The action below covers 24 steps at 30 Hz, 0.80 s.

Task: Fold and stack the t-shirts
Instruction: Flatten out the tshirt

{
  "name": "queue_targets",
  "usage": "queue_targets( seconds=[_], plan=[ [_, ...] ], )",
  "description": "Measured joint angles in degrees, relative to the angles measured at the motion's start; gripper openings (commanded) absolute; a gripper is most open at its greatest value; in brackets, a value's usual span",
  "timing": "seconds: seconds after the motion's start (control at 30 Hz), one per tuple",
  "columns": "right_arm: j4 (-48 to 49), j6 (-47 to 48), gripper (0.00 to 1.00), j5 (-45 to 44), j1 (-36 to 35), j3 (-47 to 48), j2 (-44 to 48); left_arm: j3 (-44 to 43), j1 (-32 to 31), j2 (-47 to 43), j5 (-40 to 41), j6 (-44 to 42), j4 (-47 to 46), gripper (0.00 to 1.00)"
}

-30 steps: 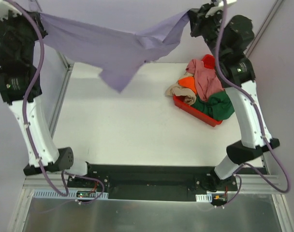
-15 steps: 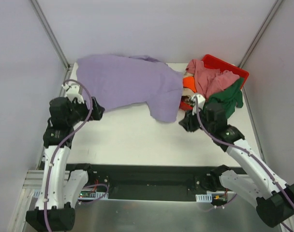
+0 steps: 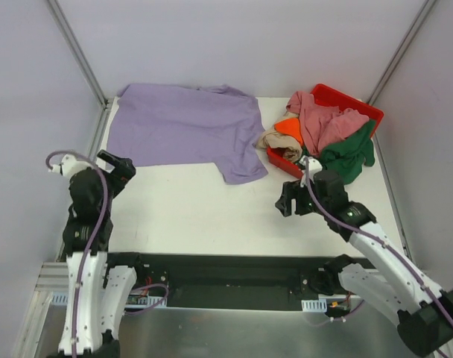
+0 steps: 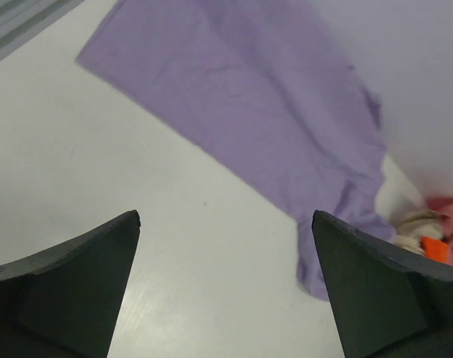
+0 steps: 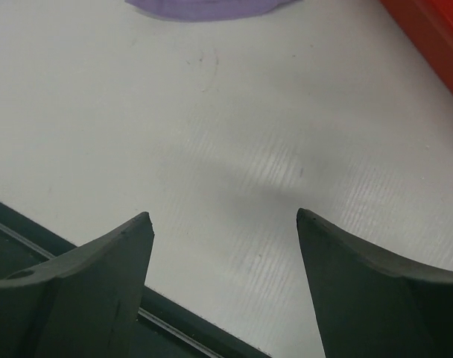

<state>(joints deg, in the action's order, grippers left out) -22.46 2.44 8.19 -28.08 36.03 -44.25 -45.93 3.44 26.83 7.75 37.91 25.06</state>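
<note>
Two grippers now stand spread and empty. Ahead of the left gripper (image 4: 225, 218), which has drawn back, the lavender t-shirt (image 3: 178, 127) lies flatter than before. The right gripper (image 5: 223, 218) has also backed off, with the shirt's sleeve ahead-left and the red bin (image 3: 349, 98) ahead-right.

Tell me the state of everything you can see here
Red bin: upright, full.
Lavender t-shirt: spread flat, unfolded.
Pink t-shirt: crumpled in bin.
Green t-shirt: crumpled, draped over bin edge.
Orange t-shirt: bunched in bin.
Beige t-shirt: bunched at bin edge.
Left claw: open, empty.
Right claw: open, empty.
</note>
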Motion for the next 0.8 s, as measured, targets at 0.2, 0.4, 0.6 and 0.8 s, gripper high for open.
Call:
queue_targets(
  seconds=[0.2,0.4,0.6,0.8],
  plan=[
    [2.32,-1.86,0.85,-8.0,-3.1,8.85,-18.99,-5.09,5.95,26.56,3.72,1.75,3.26,0.99],
    [7.56,-5.11,0.86,-17.51,-6.23,21.55,-37.53,-16.57,19.32,50.82,-0.76,1.79,3.85,0.9],
    [9.4,-6.69,0.86,-21.79,-6.4,28.15,-48.68,-28.52,26.12,70.75,-7.85,1.29,2.71,0.65],
    [9.86,-6.69,0.87,-23.87,-6.4,28.35,-49.9,-35.63,26.36,82.16,-11.02,0.2,2.43,0.58]
  ],
)
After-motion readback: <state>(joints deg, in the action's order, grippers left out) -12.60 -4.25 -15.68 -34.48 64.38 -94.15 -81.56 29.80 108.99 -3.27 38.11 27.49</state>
